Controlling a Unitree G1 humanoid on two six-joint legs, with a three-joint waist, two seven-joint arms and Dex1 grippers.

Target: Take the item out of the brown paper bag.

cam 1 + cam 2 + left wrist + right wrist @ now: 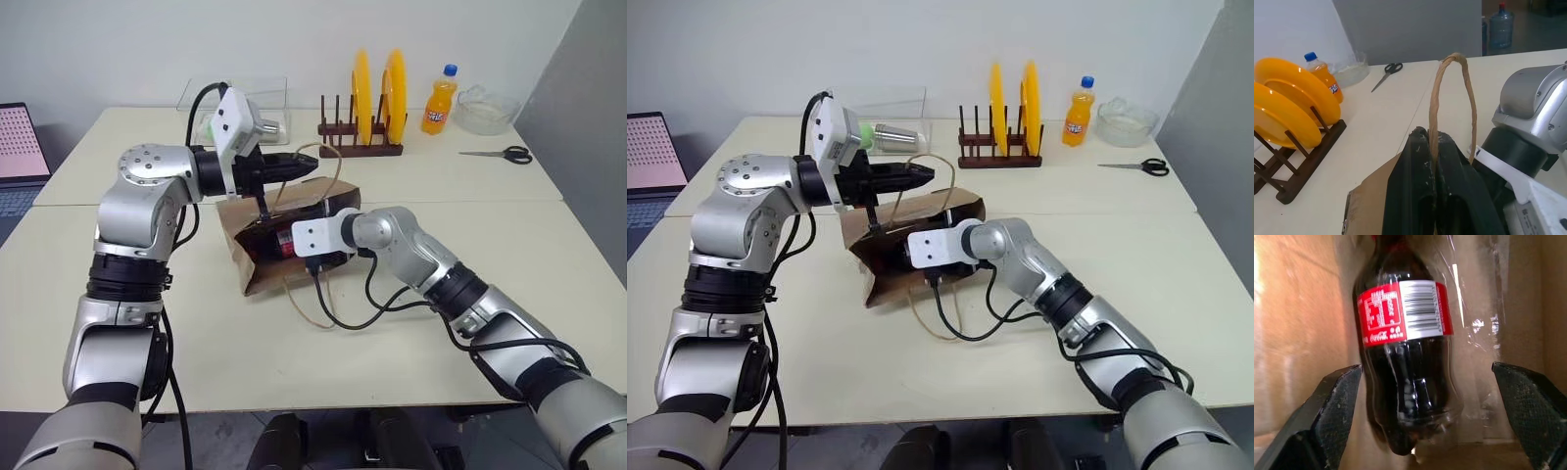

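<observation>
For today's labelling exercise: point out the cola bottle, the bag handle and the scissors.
cola bottle (1400, 313): right wrist view, red label.
bag handle (1454, 59): left wrist view, top of the loop.
scissors (513, 154): left eye view, black grips.

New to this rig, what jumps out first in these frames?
The brown paper bag lying at the table's middle, mouth held up by the left gripper, shut on its cord handle. The right gripper reaches into the mouth, open around the cola bottle. Behind stand yellow plates in a rack.
</observation>
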